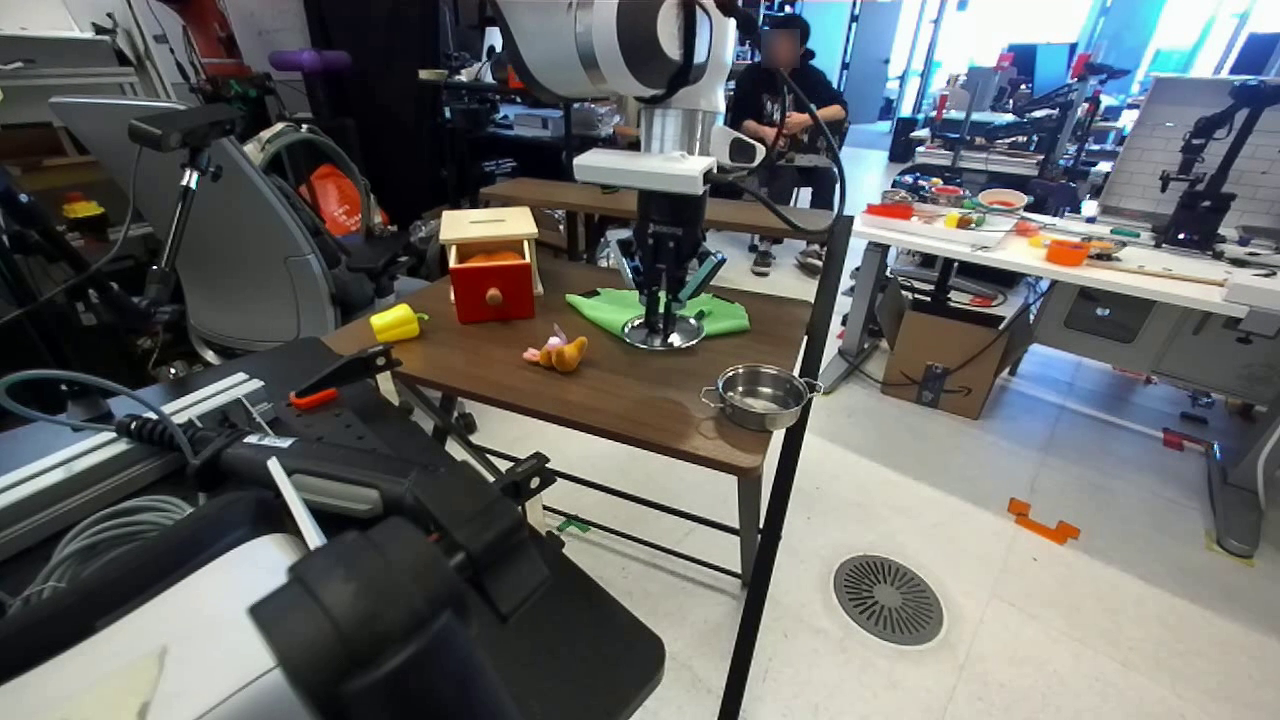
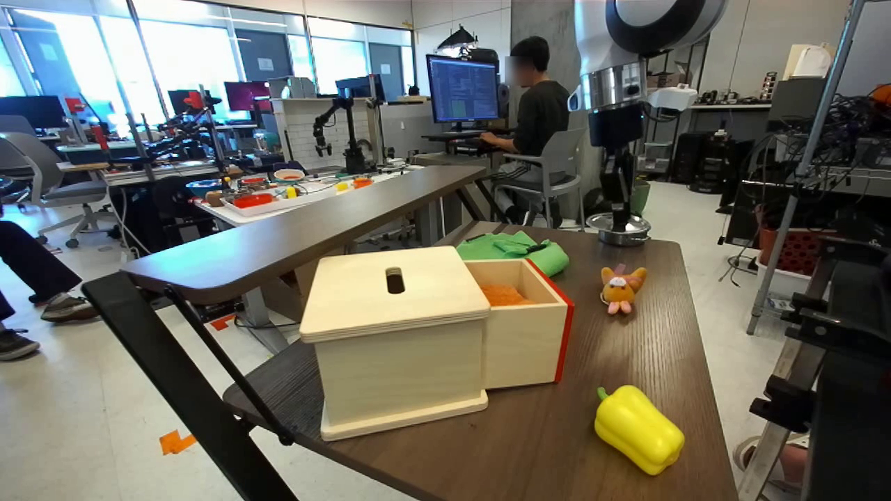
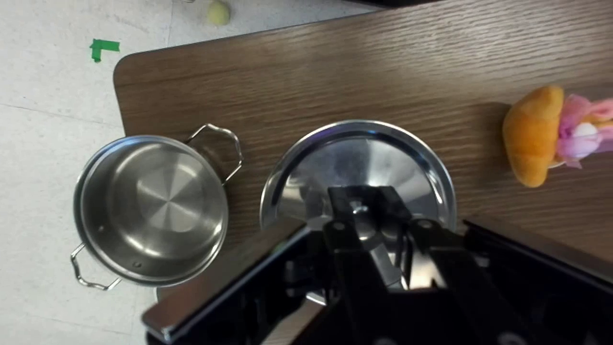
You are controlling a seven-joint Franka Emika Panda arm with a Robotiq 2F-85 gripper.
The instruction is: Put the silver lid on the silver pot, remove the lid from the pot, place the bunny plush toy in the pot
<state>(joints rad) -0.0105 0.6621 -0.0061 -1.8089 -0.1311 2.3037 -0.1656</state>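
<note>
Holding the lid (image 3: 354, 155) at its middle, the tool (image 3: 366, 203) points straight down, with its two fingers close together. The grip of the lid is mostly hidden behind these fingers. The lid hangs above the table (image 1: 640, 395), almost level. In the wrist view it is between the pot (image 3: 153, 211) and the bunny (image 3: 531, 139), nearer to the pot. The pot stands upright near a corner of the table, with its open side up, so its shiny bottom can be seen inside. In the same view, one handle is over the wood and the other is over the floor (image 3: 43, 191). In an exterior view the lid (image 2: 635, 225) covers a part of the pot, but the wrist view shows the two side by side.

The bunny, which is orange-brown with pink parts, rests on the table, well apart from the pot. A green cloth (image 1: 725, 318) lies on the table, and near it is a box (image 2: 397, 334) of pale wood. Its drawer (image 1: 495, 290) is open, has a red front and contains an orange thing (image 2: 507, 295). A yellow pepper (image 2: 639, 430) lies on its side on the table. In an exterior view a person (image 1: 790, 110) sits in the background.
</note>
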